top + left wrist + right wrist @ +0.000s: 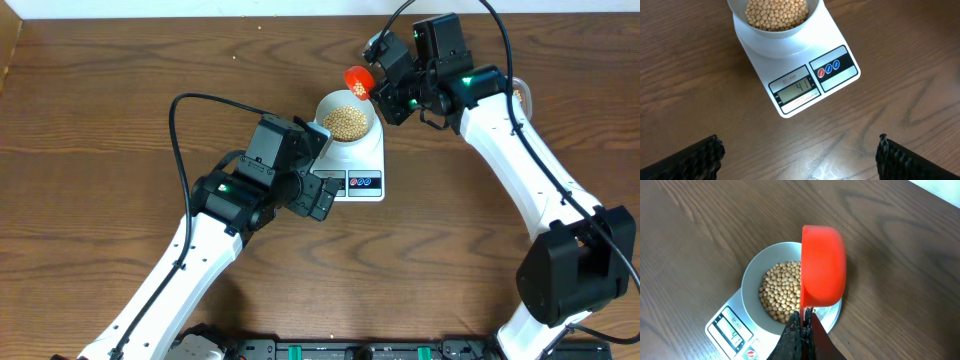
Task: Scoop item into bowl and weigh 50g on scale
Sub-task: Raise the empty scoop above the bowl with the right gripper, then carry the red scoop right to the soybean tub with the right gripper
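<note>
One red scoop (823, 265) — tipped on its side, centre of the right wrist view — above a dark wood-grain table (100, 120).

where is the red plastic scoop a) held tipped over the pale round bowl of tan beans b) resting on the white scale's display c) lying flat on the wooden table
a: the right gripper is shut on the red plastic scoop, tipped on edge above the pale round bowl of tan beans.
</note>
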`<state>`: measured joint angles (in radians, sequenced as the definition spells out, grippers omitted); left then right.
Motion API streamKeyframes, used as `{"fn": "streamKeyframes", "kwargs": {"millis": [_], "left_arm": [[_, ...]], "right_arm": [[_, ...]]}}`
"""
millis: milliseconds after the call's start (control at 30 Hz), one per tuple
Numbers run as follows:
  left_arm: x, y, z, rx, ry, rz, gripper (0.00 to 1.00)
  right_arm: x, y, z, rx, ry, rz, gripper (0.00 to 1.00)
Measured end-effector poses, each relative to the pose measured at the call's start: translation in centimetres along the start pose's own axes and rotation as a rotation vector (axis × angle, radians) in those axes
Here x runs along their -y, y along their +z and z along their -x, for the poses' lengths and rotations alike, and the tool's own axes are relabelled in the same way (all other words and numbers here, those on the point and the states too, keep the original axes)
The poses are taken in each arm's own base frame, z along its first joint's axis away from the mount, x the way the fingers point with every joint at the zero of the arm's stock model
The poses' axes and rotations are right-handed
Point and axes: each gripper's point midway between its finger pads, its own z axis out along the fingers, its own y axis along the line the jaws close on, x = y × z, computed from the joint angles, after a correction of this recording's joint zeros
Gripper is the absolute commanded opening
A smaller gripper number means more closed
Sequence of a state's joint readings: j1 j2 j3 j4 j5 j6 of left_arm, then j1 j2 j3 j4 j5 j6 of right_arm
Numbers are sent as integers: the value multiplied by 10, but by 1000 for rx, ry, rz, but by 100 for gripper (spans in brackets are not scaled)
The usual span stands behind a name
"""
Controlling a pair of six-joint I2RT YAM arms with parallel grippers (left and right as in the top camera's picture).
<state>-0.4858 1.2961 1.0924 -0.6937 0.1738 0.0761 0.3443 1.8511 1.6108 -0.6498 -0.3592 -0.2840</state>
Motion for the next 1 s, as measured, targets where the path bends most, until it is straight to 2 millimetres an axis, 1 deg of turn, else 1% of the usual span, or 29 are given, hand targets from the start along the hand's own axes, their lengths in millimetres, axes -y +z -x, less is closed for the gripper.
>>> {"fn": "streamKeyframes", "kwargs": {"millis": [500,767,1000], "left_arm": [[0,0,0,0,0,0,99],[0,0,0,0,0,0,99],[0,0,0,0,0,0,99]], "right_arm": [[-1,0,-1,-3,-133,5,1],[-1,0,-1,-2,-248,5,1],[-1,0,-1,-2,-381,5,1]]}}
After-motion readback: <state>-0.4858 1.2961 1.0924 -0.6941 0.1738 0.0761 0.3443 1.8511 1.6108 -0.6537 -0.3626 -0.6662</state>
